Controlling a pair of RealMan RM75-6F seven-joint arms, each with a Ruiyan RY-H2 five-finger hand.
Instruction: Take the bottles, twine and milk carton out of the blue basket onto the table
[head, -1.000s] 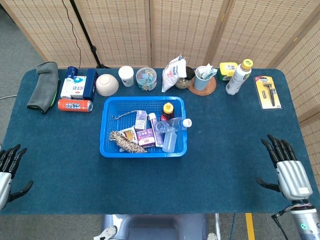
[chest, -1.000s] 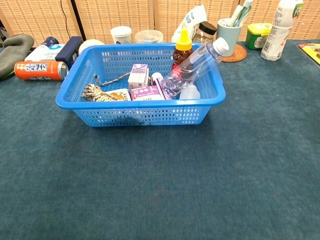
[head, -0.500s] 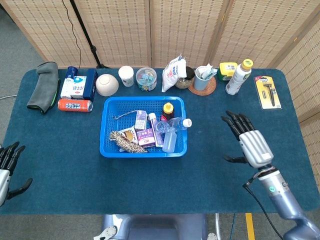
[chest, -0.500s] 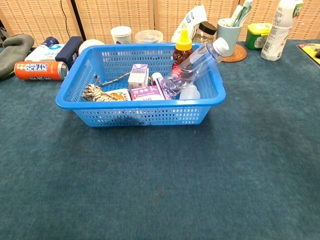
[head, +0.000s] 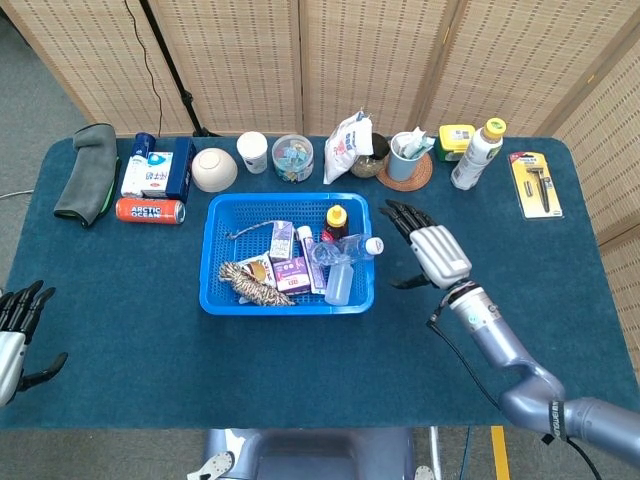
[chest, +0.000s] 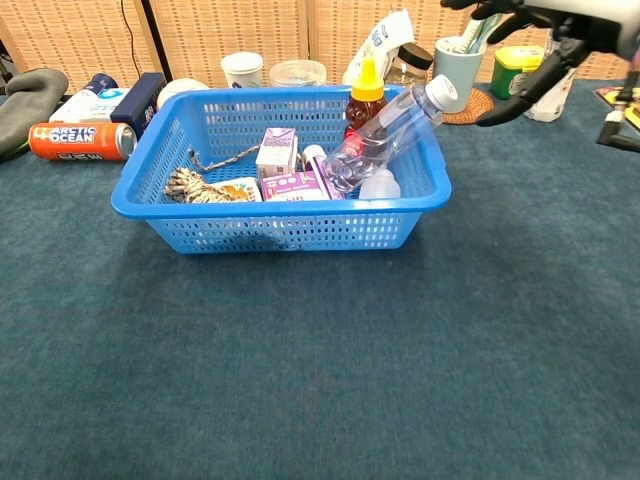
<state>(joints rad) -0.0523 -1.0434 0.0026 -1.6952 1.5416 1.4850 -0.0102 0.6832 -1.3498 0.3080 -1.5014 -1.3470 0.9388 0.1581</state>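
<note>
Blue basket (head: 217, 258): glossy perforated plastic. Clear bottle (chest: 385, 135): smooth see-through plastic, white cap. Twine (head: 252, 284): rough fibrous cord, tan and dark. Milk carton (chest: 277, 153): printed paper, slight sheen. Surface (head: 120, 330): matt dark-teal cloth, felt-like nap. Right hand (head: 430, 252): smooth silver-grey shell, fingers (head: 402, 214) matt black. Can (head: 149, 211): shiny orange metal. Screens (head: 360, 50) behind: woven wicker, wood frames. Glove (head: 86, 172): matt grey fabric.

The robot's right hand (head: 432, 254) hovered palm-down with its dark fingers (head: 401, 214) spread and nothing held, its silver-grey forearm (head: 500, 350) stretched forward. Its left hand (head: 14, 335) sat low at the left edge, fingers apart and empty.
</note>
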